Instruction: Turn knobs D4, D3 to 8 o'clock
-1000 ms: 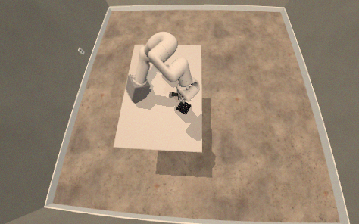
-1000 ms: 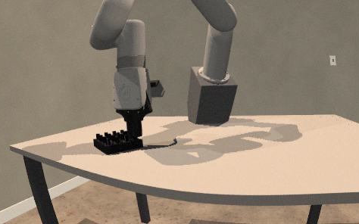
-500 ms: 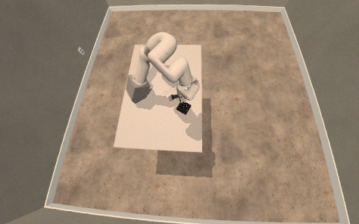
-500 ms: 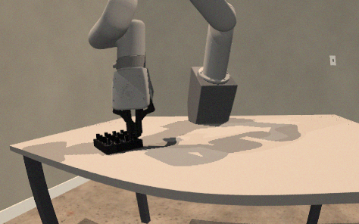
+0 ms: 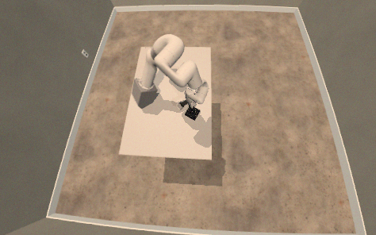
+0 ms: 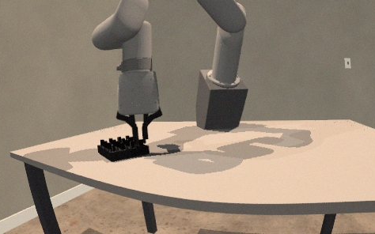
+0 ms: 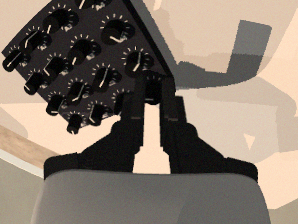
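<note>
Gripper (image 5: 191,107) (image 6: 140,140) (image 7: 153,92) nearly closed, gripping a corner knob (image 7: 152,92)

We see the black knob box (image 5: 193,113) (image 6: 127,152) (image 7: 95,33) on the pale table (image 5: 158,136) (image 6: 256,178), white lines on its knobs. Bare tabletop separates it from the nearest table edge; neighbouring knobs crowd our left fingertip in the wrist view.

Arm (image 5: 170,49): pale, mounted on a dark block-shaped base (image 5: 148,99) at about 9 o'clock on the pale table (image 5: 162,135). Links loop toward 12 o'clock, then bend back down toward 4 o'clock. Knob box (image 5: 193,113): small, black, on the table, turned askew to its edges, near the right-hand edge, at about 3 to 4 o'clock of the table's centre. Arm's end just at the box's 12 o'clock side; finger state too small to tell. Shadows: on the table around the box, on the brown floor (image 5: 281,159) at the table's 3 and 6 o'clock. Wall outlet (image 5: 85,53): at 10 o'clock.
</note>
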`<state>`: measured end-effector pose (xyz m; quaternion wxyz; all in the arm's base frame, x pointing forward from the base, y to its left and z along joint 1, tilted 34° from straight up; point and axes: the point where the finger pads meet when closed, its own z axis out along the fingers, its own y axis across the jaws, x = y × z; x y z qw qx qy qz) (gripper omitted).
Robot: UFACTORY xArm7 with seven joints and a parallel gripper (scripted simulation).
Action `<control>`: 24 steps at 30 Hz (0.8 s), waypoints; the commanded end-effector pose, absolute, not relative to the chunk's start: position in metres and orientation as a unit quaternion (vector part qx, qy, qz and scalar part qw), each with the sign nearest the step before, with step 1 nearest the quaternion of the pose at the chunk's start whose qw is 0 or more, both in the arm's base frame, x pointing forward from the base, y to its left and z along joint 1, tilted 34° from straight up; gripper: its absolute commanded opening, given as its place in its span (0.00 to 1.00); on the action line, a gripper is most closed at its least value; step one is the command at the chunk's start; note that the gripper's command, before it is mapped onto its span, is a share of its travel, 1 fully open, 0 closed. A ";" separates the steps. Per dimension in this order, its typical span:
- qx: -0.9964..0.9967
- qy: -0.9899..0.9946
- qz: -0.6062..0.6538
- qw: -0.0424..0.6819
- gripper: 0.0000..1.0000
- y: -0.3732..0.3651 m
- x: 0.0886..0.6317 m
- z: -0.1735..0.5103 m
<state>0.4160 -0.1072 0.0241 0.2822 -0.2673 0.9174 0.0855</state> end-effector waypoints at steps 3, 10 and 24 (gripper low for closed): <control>-0.328 0.897 0.066 0.288 0.08 -0.108 0.416 0.025; -0.394 0.870 0.044 0.292 0.08 -0.108 0.416 0.025; -0.473 0.830 0.017 0.295 0.08 -0.108 0.416 0.025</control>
